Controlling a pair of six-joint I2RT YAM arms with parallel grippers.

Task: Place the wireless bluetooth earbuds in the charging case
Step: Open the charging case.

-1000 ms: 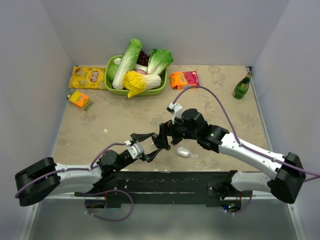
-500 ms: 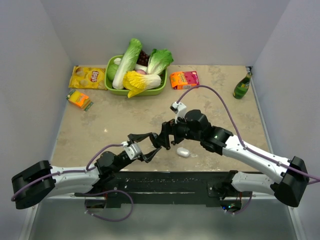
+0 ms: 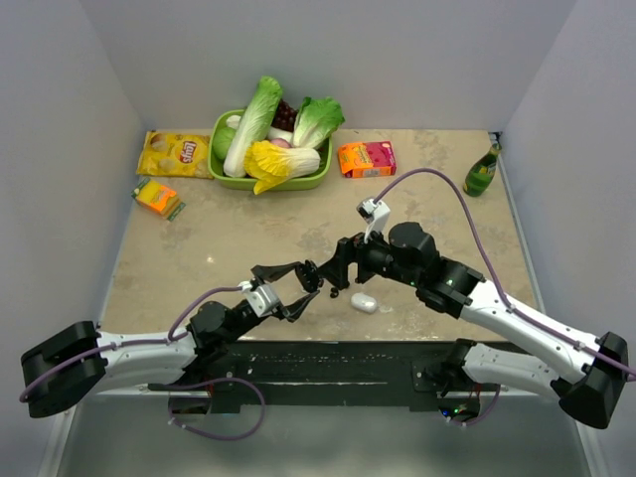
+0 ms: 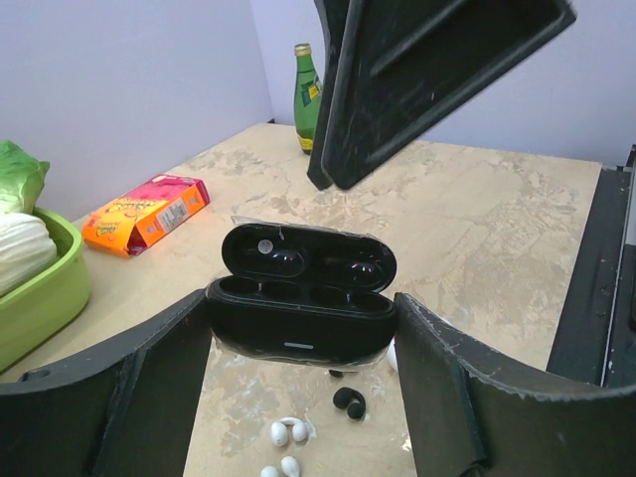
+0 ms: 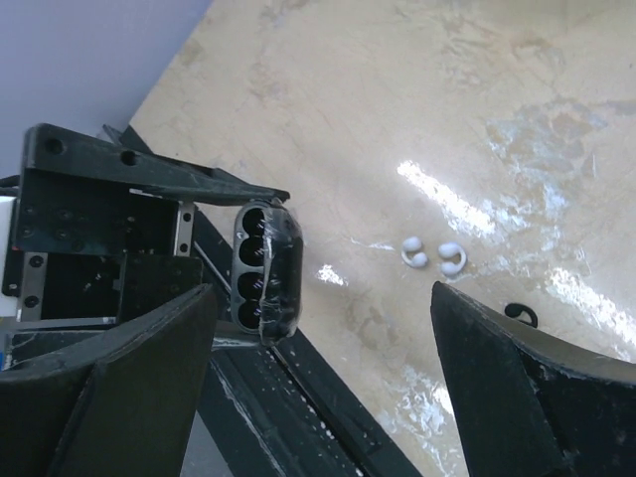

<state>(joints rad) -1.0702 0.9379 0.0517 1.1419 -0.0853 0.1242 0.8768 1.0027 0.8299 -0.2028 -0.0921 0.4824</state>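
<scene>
My left gripper (image 4: 303, 320) is shut on a small black oval case (image 4: 301, 298) with its lid open and its wells empty, held above the table. The white charging case (image 3: 365, 303) lies shut on the table, just right of both grippers. Two white earbuds (image 4: 281, 432) lie on the table below the black case. They also show in the right wrist view (image 5: 432, 256). My right gripper (image 5: 323, 298) is open and empty, hovering beside the held black case (image 5: 268, 268). In the top view the left gripper (image 3: 296, 283) and the right gripper (image 3: 328, 278) nearly meet.
A black earbud (image 4: 349, 401) lies near the white ones. At the back are a green basket (image 3: 224, 177) of vegetables, an orange-pink box (image 3: 366, 158), a chip bag (image 3: 175, 154), a small orange packet (image 3: 157, 197) and a green bottle (image 3: 481, 171). A black base rail (image 3: 328, 360) runs along the near edge.
My right arm has risen a little, still beside the left gripper. My left gripper has stayed in place, still holding the black case.
</scene>
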